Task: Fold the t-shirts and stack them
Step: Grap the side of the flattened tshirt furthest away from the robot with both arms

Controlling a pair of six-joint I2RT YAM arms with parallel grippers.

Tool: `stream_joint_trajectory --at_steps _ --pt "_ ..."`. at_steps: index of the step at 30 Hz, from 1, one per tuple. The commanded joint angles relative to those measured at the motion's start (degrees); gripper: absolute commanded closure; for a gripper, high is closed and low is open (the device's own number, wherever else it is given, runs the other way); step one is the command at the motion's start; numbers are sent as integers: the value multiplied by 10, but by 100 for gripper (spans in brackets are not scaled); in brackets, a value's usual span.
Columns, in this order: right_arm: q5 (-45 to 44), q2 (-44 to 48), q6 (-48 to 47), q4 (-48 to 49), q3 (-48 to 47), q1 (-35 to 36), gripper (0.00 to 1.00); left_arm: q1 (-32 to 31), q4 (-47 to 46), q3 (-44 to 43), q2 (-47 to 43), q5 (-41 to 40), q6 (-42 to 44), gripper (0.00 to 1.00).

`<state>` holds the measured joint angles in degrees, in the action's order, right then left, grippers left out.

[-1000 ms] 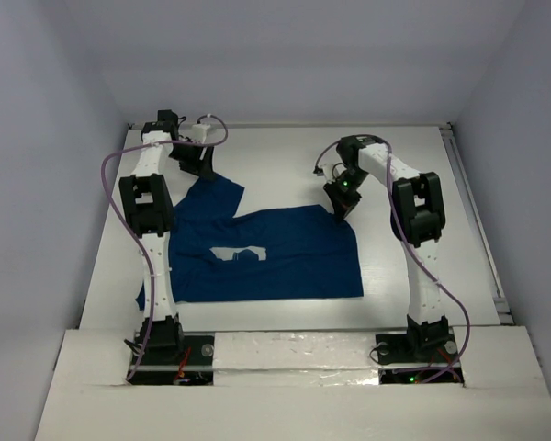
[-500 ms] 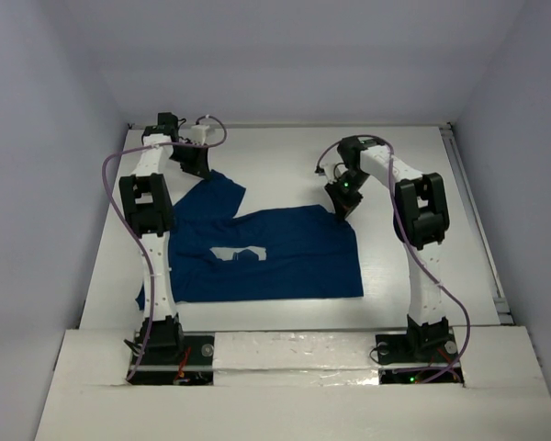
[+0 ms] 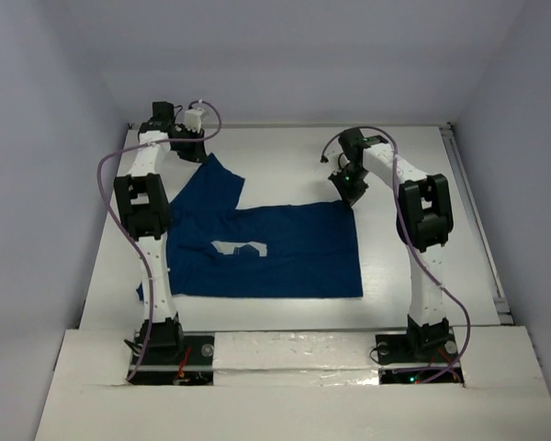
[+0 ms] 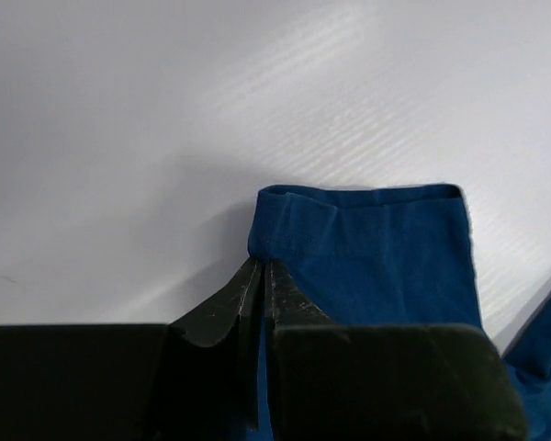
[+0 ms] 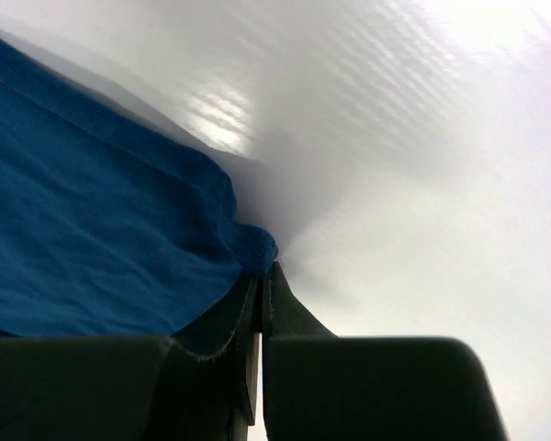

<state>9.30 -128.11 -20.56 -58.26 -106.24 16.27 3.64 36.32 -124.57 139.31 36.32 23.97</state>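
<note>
One dark navy t-shirt [image 3: 285,253] lies spread on the white table, its small white chest print [image 3: 241,248] showing. My left gripper [image 3: 202,156] is shut on the hem of the shirt's far-left sleeve [image 4: 367,248] near the table's back. My right gripper [image 3: 353,195] is shut on the shirt's far-right corner [image 5: 253,250], the cloth bunched at the fingertips. Both hold the cloth just above the table.
The white table [image 3: 285,152] has a raised rail [image 3: 473,220] along its right edge and grey walls behind. Purple cables loop off both arms. The arm bases stand at the near edge.
Both grippers have moved toward the back of the table with the cloth in them, drawing the shirt's far edge out straighter and flatter.
</note>
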Motion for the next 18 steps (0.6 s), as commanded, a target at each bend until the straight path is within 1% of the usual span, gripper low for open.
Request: stream_joint_trajectory --at_steps 1,8,13,16,18 --pt "-31 28 11 25 -20 6 100 2 -61 -6 -71 -4 -30 100" --pt "-37 3 11 18 -63 -5 100 2 -59 -52 -57 -12 -46 100" --pt "-58 -15 14 20 -97 -17 100 2 -71 -51 -54 -17 -57 100" --pt "-89 -20 19 27 -99 -22 100 2 -70 -48 -55 -13 -55 100" --pt "-90 -19 17 29 -94 -22 100 2 -67 -45 -58 -12 -50 100"
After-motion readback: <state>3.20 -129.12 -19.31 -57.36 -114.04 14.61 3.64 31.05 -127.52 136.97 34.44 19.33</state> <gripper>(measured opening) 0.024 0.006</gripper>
